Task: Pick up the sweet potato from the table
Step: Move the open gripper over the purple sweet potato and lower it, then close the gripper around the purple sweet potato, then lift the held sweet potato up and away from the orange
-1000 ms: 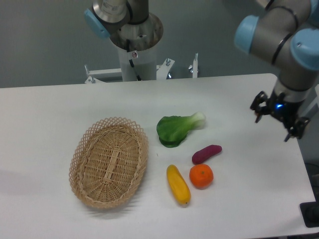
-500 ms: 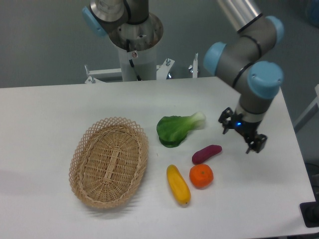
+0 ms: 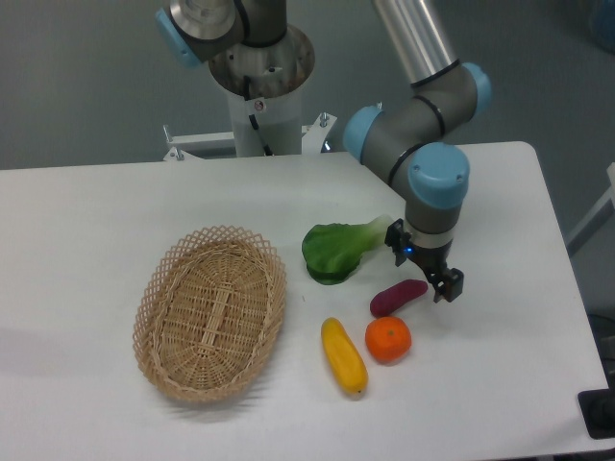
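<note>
Fingers (image 3: 424,269) have swung in from the right edge, now spread apart, hovering just above the sweet potato's (image 3: 397,297) right end. Sweet potato lies untouched on the surface (image 3: 96,211), between bok choy (image 3: 341,249) and orange (image 3: 388,339). Approach nearly done; descent and closing remain.
</note>
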